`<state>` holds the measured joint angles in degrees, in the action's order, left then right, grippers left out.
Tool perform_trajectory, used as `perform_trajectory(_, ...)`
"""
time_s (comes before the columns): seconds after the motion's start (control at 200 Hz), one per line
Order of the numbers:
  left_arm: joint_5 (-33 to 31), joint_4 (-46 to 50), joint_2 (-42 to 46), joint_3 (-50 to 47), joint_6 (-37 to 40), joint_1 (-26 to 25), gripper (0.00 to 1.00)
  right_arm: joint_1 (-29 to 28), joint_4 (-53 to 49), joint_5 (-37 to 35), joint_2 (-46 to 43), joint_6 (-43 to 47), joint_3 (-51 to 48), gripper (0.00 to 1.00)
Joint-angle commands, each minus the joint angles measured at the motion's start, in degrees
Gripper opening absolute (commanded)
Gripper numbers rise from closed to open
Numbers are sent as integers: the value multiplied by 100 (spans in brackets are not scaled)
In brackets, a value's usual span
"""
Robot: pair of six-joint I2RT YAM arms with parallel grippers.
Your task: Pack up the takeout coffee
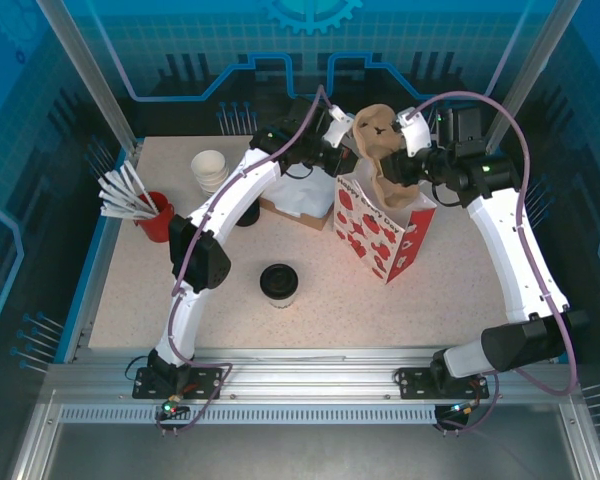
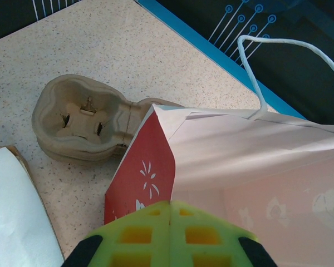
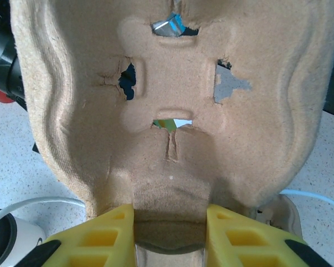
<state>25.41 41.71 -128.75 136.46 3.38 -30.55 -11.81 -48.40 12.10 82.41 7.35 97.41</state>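
We see the speckled table [image 1: 460, 290] with both arms reaching to its far side. The largest thing on it is the red and white paper bag [image 1: 375, 225], standing upright with its mouth open, right of the middle.

Above the bag's mouth hangs a brown moulded cup carrier [image 1: 375, 135], tilted on end. The right pincer [image 3: 170, 231] grips it: its yellow fingers [image 3: 100, 236] stand apart with the carrier's narrow middle clamped between them.

The left pincer [image 2: 170, 222] is closed, its green fingers pressed together. The bag's rim, where the red side meets the pale inside, runs straight into the seam between them, so as far as we can tell it pinches that rim. A second carrier [image 2: 83, 117] lies flat on the table just beyond the bag.

The takeout coffee [image 1: 279, 283], a pale cup with a black lid, stands upright on the table toward the near edge, outside the bag. It is to the near left of the bag and close to the left arm's elbow. It is well apart from both pincers, and neither touches it.

At the far left stand a stack of white cups [image 1: 209, 168] and a red cup [image 1: 158, 218] holding white sticks
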Motion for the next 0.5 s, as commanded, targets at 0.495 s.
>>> perform_trajectory(0.495,224,104,43,272,187,22,0,219,-20,134,-119,477,-260,30)
